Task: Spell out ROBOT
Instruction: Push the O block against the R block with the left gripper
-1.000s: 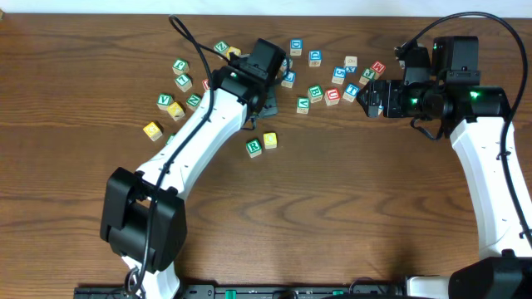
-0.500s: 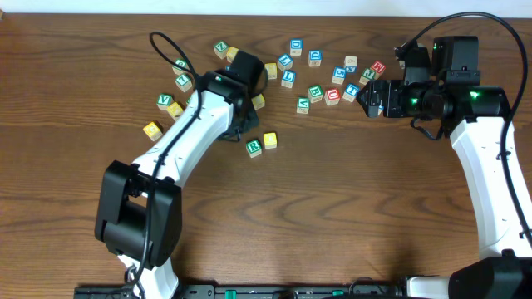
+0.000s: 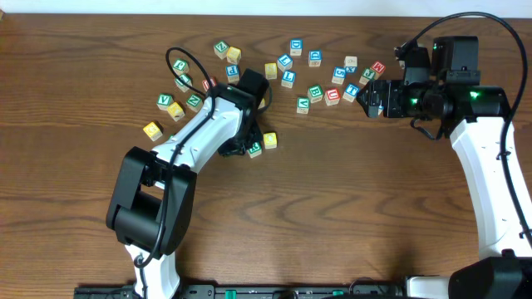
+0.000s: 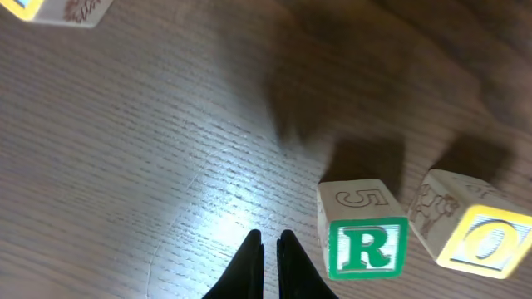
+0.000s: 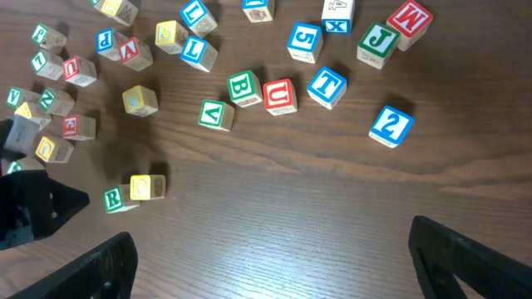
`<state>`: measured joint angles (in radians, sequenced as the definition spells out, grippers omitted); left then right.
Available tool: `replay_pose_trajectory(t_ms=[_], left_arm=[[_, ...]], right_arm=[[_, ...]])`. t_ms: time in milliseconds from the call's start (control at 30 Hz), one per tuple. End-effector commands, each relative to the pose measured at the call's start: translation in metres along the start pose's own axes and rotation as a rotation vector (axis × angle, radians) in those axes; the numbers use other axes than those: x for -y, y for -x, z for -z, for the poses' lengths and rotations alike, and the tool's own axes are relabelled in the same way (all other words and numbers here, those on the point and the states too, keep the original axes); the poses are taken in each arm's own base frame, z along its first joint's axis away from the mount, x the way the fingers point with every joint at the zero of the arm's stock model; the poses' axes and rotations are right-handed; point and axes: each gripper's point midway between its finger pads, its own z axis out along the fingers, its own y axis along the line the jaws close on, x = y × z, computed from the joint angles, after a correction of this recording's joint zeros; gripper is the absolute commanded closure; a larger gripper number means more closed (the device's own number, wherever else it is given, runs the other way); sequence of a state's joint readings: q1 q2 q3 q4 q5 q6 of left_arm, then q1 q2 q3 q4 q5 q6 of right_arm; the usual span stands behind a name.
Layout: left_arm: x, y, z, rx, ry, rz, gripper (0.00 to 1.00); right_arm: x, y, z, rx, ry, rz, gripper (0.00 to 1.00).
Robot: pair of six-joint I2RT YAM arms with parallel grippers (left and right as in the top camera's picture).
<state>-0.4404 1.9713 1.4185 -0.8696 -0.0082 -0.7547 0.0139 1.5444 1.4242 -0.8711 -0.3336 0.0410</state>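
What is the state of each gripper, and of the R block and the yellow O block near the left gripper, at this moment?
left gripper, shut, holding nothing.
right gripper, open, holding nothing.
R block, on the table, not gripped, beside the left fingertips.
O block, on the table, not gripped, next to the R block.
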Motion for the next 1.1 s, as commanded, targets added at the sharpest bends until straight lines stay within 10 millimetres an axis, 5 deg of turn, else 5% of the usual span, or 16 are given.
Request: replay_pose_trajectory(t_ms=[0, 400, 1067], left_arm=[[-0.007, -0.010, -0.012, -0.025, 0.024, 0.022, 0.92], [0.023, -0.026, -0.022, -0.015, -0.063, -0.054, 0.92], [0.032, 0.005, -0.032, 0.129, -0.056, -0.105, 0.92]], right_arm=[[0.002, 0.007, 0.006, 0.021, 0.000, 0.001, 0.01], [0.002, 0.007, 0.006, 0.021, 0.000, 0.001, 0.01], [0.002, 0.007, 0.006, 0.021, 0.000, 0.001, 0.01]])
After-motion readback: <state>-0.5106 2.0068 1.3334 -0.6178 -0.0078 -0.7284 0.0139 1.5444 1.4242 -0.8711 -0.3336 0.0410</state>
